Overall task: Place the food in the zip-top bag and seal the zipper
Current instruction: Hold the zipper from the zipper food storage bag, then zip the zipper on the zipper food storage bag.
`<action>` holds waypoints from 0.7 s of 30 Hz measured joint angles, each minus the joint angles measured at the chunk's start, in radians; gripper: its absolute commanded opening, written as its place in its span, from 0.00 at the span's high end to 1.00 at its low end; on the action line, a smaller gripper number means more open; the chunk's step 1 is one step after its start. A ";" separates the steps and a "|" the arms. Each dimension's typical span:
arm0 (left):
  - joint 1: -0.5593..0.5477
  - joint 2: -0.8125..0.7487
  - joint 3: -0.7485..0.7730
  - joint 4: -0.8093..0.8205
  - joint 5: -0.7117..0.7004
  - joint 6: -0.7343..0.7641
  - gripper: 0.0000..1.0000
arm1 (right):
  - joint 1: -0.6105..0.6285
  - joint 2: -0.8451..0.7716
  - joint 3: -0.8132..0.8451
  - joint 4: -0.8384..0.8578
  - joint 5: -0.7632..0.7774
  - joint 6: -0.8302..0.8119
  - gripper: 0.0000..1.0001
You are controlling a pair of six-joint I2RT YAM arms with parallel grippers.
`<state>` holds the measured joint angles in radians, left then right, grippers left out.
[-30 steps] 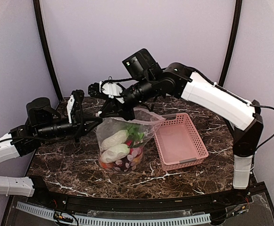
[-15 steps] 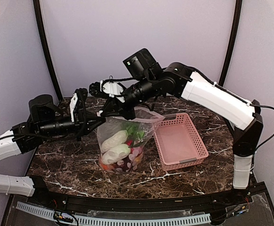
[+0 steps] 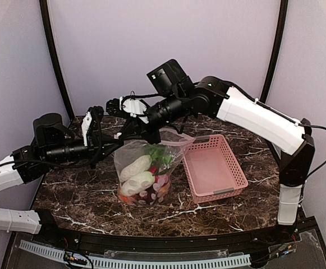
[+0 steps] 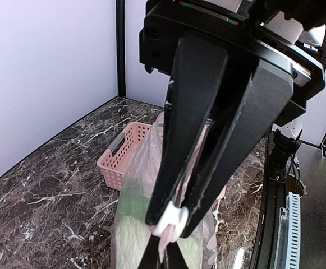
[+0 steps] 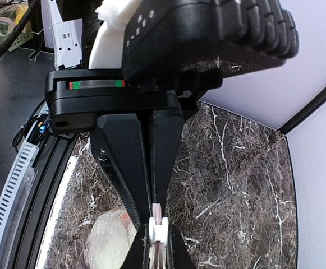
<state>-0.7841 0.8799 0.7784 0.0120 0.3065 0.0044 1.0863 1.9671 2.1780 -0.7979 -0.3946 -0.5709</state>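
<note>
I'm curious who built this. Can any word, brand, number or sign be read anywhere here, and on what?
None can be read.
Right gripper: small red and green strip on its body, too small to read.
Left gripper: same strip, unreadable.
Bag, zipper, basket, table: no print visible.

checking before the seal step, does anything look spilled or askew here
Nothing is spilled: the food lies inside the zip-top bag, held upright by its zipper, pinched by the left tool and right tool. One oddity: the bag's mouth seems to flare loose toward the pink basket, so probably unsealed there.
</note>
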 measured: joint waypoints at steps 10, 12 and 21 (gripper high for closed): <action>-0.007 -0.047 -0.023 -0.017 -0.069 0.024 0.99 | -0.034 -0.063 -0.119 0.044 -0.025 0.000 1.00; -0.009 -0.052 -0.027 -0.017 -0.079 0.029 0.99 | -0.046 -0.085 -0.155 0.046 -0.025 -0.002 1.00; -0.011 -0.069 -0.034 -0.024 -0.114 0.039 0.99 | -0.142 -0.188 -0.306 0.035 -0.033 -0.004 1.00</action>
<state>-0.7952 0.8112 0.7448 -0.0120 0.1928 0.0429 0.9447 1.7786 1.8725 -0.7628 -0.4278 -0.5747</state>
